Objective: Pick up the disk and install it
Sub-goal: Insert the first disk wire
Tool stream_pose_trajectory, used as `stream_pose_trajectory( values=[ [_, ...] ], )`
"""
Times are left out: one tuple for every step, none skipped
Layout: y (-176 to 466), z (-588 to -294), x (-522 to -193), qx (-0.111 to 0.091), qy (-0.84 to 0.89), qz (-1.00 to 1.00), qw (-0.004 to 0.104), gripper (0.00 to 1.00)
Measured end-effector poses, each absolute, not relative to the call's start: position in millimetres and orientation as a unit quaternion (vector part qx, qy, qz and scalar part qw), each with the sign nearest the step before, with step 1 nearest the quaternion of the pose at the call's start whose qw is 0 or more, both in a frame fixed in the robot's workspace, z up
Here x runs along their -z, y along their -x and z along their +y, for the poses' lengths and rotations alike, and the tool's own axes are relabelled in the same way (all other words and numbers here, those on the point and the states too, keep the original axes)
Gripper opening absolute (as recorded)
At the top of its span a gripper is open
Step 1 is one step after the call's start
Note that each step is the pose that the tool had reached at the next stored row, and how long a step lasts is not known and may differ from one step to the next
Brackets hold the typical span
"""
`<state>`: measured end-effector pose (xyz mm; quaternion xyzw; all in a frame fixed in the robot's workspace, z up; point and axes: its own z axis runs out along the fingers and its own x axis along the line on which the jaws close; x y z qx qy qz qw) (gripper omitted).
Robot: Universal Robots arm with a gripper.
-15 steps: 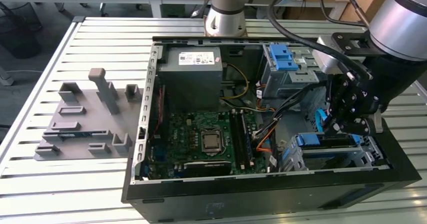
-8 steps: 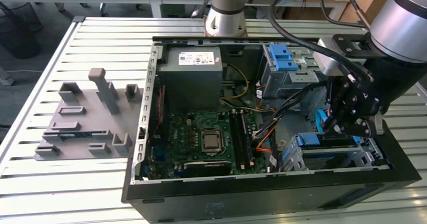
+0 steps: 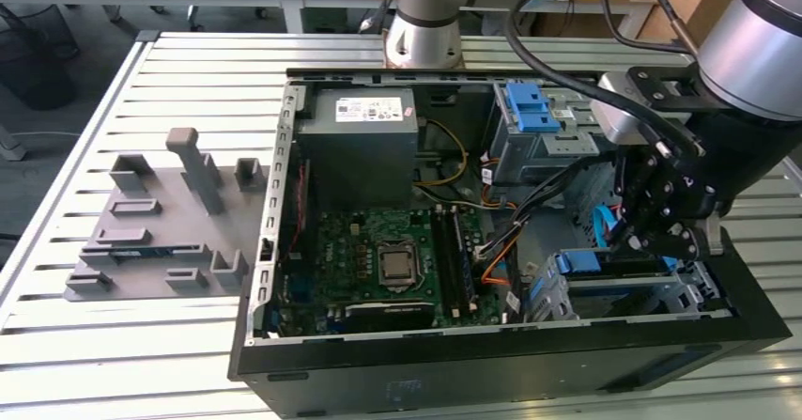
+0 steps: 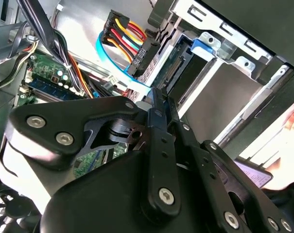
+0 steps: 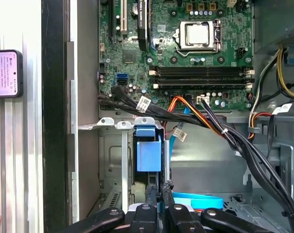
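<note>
One open black desktop computer case (image 3: pixel 501 368) lies on its side on the slatted grey metal table (image 3: pixel 126 364), its green motherboard (image 3: pixel 389 260) facing up. The black gripper (image 3: pixel 664 241) hangs over the corner of the case nearest the exterior view's right, just above a grey metal drive bay (image 3: pixel 633 293). The disk, a flat drive in a blue plastic carrier frame (image 5: pixel 149 153), sits on edge inside that bay (its blue tab shows in the first wrist view, between the bay's metal rails). The fingers (image 5: pixel 159 201) are pressed together right at the carrier's edge, with nothing clamped between them. A light-blue flat cable (image 4: pixel 112 65) and a bundle of black cables (image 5: pixel 244 155) run beside the bay. A grey moulded fixture (image 3: pixel 157 223) rests on the table, right beside the case.
</note>
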<state>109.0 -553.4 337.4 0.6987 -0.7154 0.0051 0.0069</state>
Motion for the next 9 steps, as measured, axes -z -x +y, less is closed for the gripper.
stream_pose_trajectory(
  values=[
    [-109.2, -553.4, -337.3, -0.005, -0.699, -0.715, 0.007, 0.16],
    [-109.5, -553.4, -337.3, -0.005, -0.699, -0.715, 0.007, 0.16],
    [-109.9, -553.4, -337.1, -0.005, -0.699, -0.715, 0.007, 0.16],
    [-110.3, -553.4, -336.9, -0.005, -0.699, -0.715, 0.007, 0.16],
    [-110.6, -553.5, -336.6, -0.005, -0.699, -0.715, 0.007, 0.16],
    [-110.9, -553.6, -336.3, -0.005, -0.699, -0.715, 0.007, 0.16],
    [-110.9, -553.8, -336.0, -0.005, -0.699, -0.715, 0.007, 0.16],
    [-110.9, -554.0, -335.7, -0.005, -0.699, -0.715, 0.007, 0.16],
    [-110.9, -554.1, -335.4, -0.005, -0.699, -0.715, 0.007, 0.16]
  ],
)
